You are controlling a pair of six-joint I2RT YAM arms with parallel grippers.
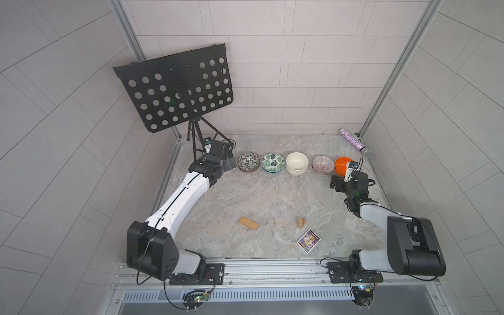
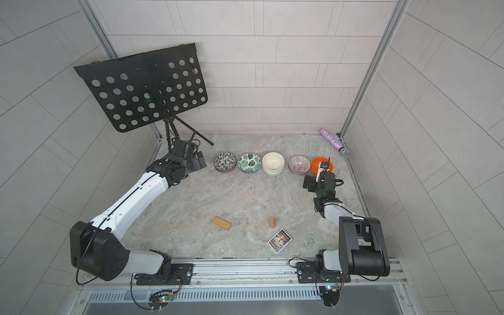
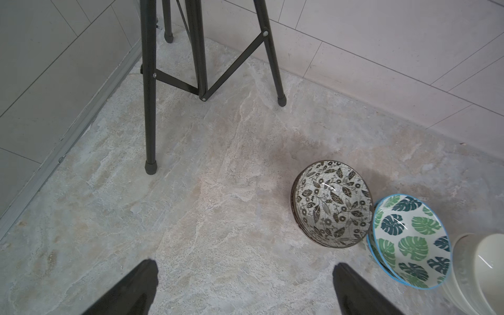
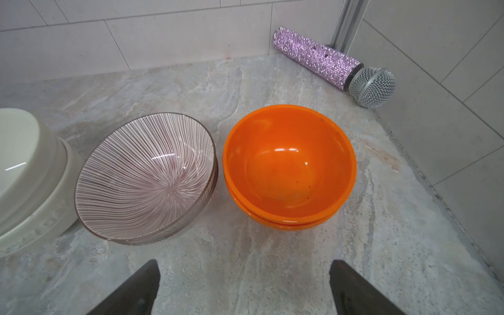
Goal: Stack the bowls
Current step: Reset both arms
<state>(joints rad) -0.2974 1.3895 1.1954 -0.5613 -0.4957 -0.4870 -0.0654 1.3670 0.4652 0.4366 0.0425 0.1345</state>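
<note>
My right jaws stand open and empty, with the orange bowls (image 4: 289, 166) straight ahead and near, nested at the far right end of the row on the table (image 1: 272, 196). My left jaws, open too, are near the black-white bowls (image 3: 331, 203).

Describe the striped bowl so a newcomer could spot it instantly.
Find the row of bowls at the back of the table. The striped bowl sits between the cream bowls and orange bowls. Only it has fine purple lines fanning from its centre.
</note>
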